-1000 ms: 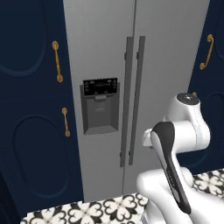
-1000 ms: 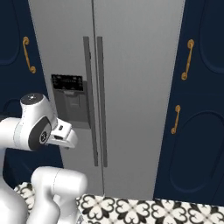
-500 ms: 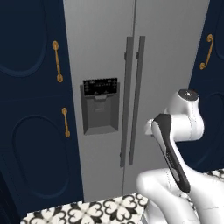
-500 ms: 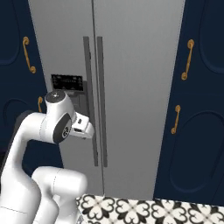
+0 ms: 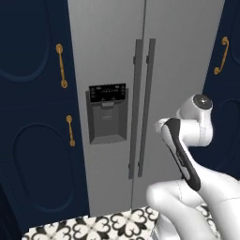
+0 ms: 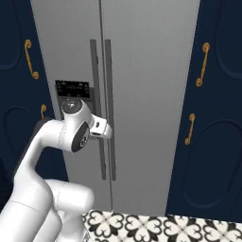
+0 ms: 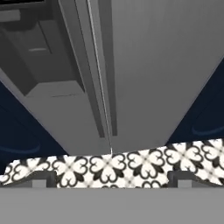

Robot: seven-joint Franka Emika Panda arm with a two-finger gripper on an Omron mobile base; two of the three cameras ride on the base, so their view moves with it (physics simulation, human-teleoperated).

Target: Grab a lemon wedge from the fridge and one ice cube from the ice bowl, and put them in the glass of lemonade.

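Tool spread wide and empty, its two dark tips standing far apart at the foot of the hand view, faces the closed fridge across the patterned tile floor. Directly ahead of the tool runs the seam between the two light-grey doors, flanked by a pair of long grey vertical handles, with the black dispenser panel set into the door to the left of the handles. Navy cabinets with gold pulls stand to either side of the appliance. Both doors appear shut, so the lemon wedge presumably waits somewhere behind them, hidden from every camera. A door like this is likely heavy and stiff on its hinges, probably held by a seal that resists the first pull; its smooth face offers nothing to grip, so the sensible hold is one of the bar handles, taken around the middle of its length where the jaws can close across the bar. The handles sit close together, so the tips would need to straddle just one bar without snagging its neighbour. The wedge itself, once reached, should be light, soft and wet, likely slippery, and best pinched gently across the rind. The arm is raised in front of the left door.
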